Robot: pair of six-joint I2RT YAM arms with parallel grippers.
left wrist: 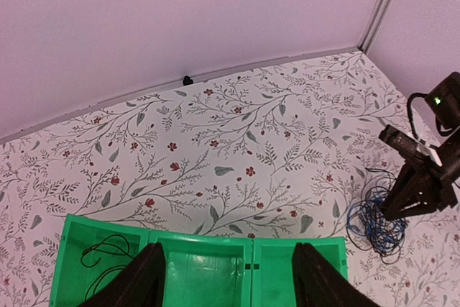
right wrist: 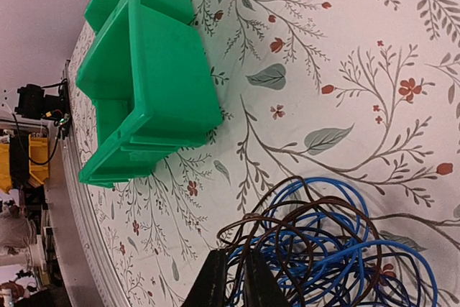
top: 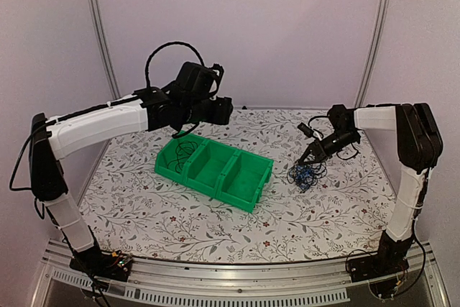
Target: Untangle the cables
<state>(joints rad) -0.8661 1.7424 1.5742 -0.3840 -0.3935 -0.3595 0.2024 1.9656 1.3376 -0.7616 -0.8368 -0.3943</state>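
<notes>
Right gripper first, since it's right up against its own wrist camera: jaws drawn almost together, tips down at the edge of the blue-and-black tangle of cables. The tangle sits on the table near one end of the green bin. We can't tell whether a strand is actually pinched. We'd say take one outer strand only and lift slowly (if the whole clump rises, let go and re-pick). Left gripper hangs wide open and empty over the bin. One thin black cable lies in the end compartment nearest the left arm, and the other two compartments look empty to us.
</notes>
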